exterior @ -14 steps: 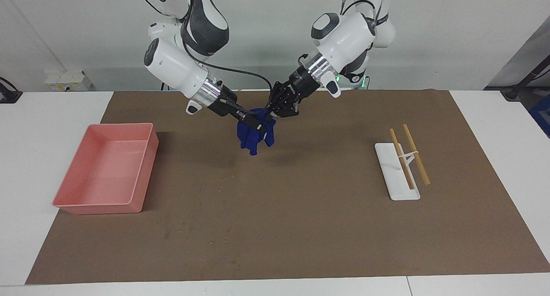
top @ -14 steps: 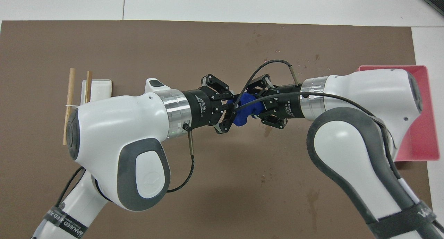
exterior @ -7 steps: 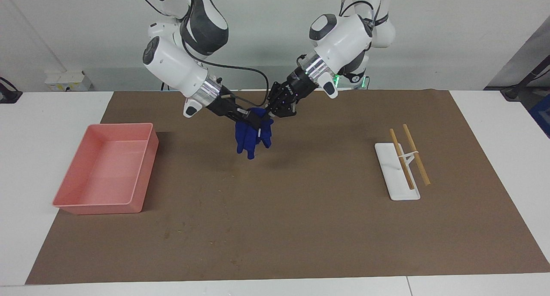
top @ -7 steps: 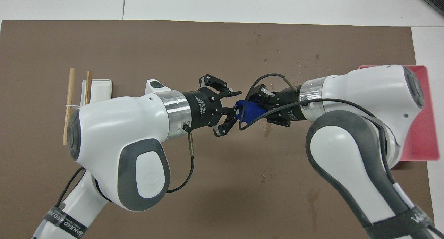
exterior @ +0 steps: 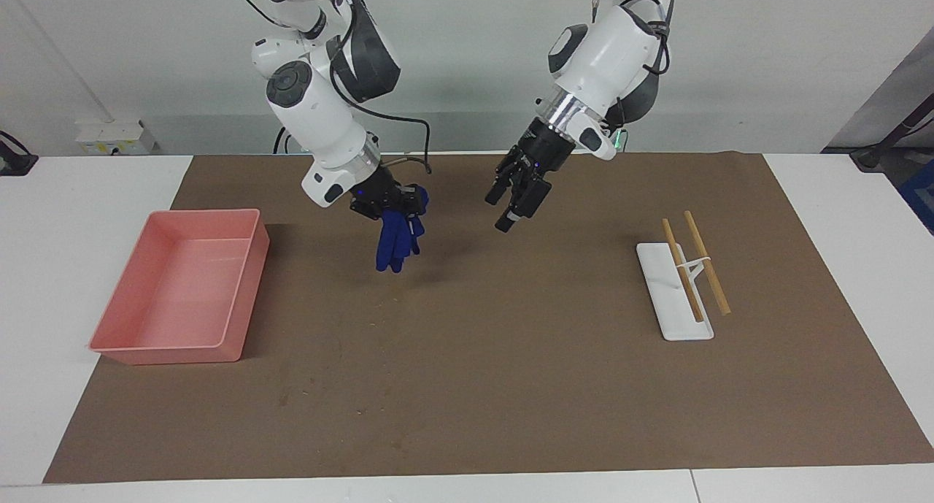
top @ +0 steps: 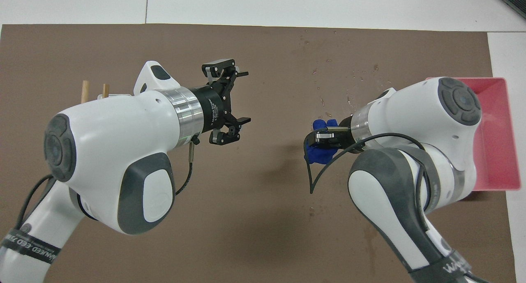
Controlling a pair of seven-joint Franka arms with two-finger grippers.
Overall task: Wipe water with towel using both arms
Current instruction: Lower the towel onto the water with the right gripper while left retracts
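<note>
Facing view first: you had the brown mat (exterior: 511, 357) as your landmark. Above its middle the left gripper (exterior: 514, 207) hung spread wide and empty — the right gripper (exterior: 390, 204) was clamped on the towel (exterior: 394, 244), dangling over the mat. Soft, light, floppy cloth — you'd probably want to pinch a bunched fold.

Facing view: high camera across the table, looking toward both arm bases and the pale wall; whole brown rectangular mat (exterior: 511, 386) visible.
Overhead view: camera high above the robots' end, aimed forward and steeply down; closer in, arm housings fill the lower frame.
Orientation: views are half a turn apart.
Shared area: mat (top: 267, 44) centre, pink rectangular plastic tray (exterior: 175, 342) (top: 499, 110), white flat stand (exterior: 675, 328).
</note>
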